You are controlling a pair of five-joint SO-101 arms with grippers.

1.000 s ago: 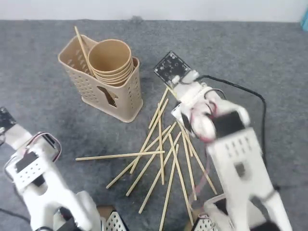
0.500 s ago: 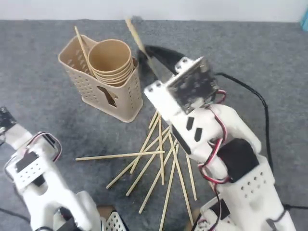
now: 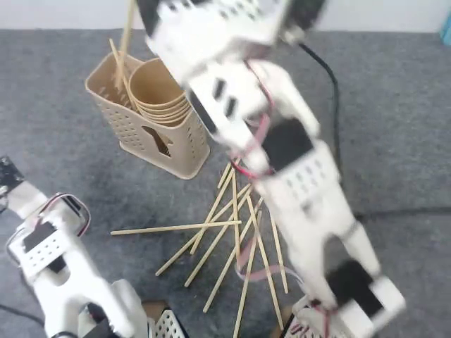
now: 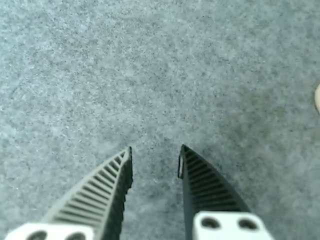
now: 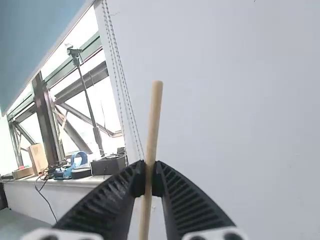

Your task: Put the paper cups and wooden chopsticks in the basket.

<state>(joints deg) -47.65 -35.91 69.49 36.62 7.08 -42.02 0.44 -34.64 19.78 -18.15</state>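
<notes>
chopstick (image 5: 150, 145) in right end effector (image 5: 149, 172)

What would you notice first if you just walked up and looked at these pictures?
The big white arm rising high across the table catches the eye first. Its right gripper is shut on a wooden chopstick held upright above the tan basket, where a stack of paper cups already sits. Next comes the messy pile of chopsticks scattered on the grey mat beside the basket.
</notes>
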